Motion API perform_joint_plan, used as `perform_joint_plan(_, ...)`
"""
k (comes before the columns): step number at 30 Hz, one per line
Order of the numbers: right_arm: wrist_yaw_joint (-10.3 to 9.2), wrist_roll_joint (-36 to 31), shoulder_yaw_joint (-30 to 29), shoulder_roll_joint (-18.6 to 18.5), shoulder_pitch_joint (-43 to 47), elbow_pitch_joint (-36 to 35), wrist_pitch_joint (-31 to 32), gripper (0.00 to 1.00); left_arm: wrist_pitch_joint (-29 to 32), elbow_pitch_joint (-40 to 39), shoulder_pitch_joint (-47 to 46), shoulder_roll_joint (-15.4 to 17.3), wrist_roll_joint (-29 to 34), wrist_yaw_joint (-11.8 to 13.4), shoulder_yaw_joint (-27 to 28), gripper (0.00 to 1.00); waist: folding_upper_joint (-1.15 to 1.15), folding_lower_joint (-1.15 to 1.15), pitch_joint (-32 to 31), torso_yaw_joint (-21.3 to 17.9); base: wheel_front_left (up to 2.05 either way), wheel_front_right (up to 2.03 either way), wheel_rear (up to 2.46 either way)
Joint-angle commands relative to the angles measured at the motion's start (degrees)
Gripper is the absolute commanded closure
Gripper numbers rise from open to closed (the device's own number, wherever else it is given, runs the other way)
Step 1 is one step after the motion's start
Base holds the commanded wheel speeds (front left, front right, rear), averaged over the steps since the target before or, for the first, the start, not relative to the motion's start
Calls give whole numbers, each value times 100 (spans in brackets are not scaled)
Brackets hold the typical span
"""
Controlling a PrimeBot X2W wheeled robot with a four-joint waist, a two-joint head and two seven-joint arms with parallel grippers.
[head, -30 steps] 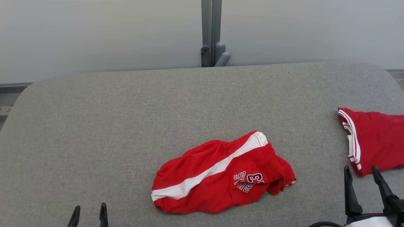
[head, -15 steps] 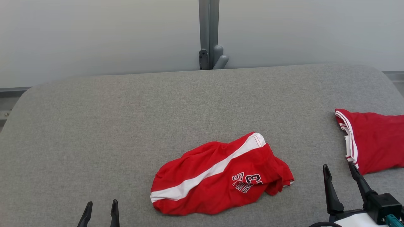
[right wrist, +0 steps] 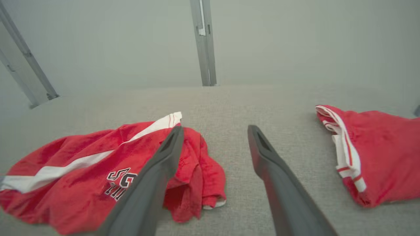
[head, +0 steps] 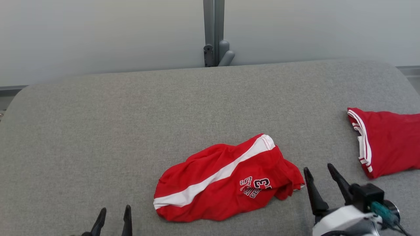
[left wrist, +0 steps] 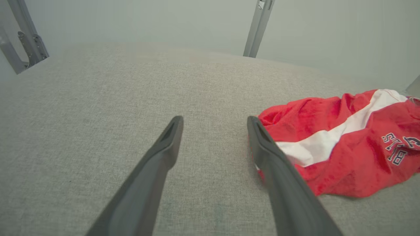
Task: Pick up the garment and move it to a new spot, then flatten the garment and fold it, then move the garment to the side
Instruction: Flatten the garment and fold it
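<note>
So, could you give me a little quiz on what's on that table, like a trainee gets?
1. True or false: the right gripper is holding the crumpled garment.
2. How many red garments lie on the grey table? A one, B two, C three.
3. Fill in: the broad stripe across the crumpled garment is ____.
Key: 1 false, its jaws stand open; 2 B, counting the folded garment; 3 white.

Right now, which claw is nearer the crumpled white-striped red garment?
Right. The right claw hovers open just off the right edge of the garment; the left claw sits open off its lower-left end, with more bare cushion between.
</note>
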Motion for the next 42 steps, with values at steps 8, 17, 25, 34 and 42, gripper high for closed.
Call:
perform_joint_plan(8,-8,1103,1275,-745,-1705,133,2106,0,1507,433,-1051,-65,-831,-9,-269,0,0,0,727,-41,0,0,0)
perform_joint_plan(17,-8,1251,1475,-683,-2406,515,3176,0,2706,501,-1553,-41,-1145,86,-534,0,0,0,1037,128,0,0,0)
perform_joint_plan(25,-7,1329,1632,-615,-2742,866,3395,27,3333,255,-1565,-12,-1363,109,-644,0,0,0,1117,227,0,0,0)
perform_joint_plan(34,-7,1401,1717,-660,-2776,903,3399,72,3778,-16,-1354,30,-1792,48,-795,0,0,0,1156,229,0,0,0)
perform_joint_plan(42,-7,1408,1707,-704,-2828,947,3345,100,4008,-90,-1318,147,-2074,29,-848,0,0,0,1166,191,0,0,0)
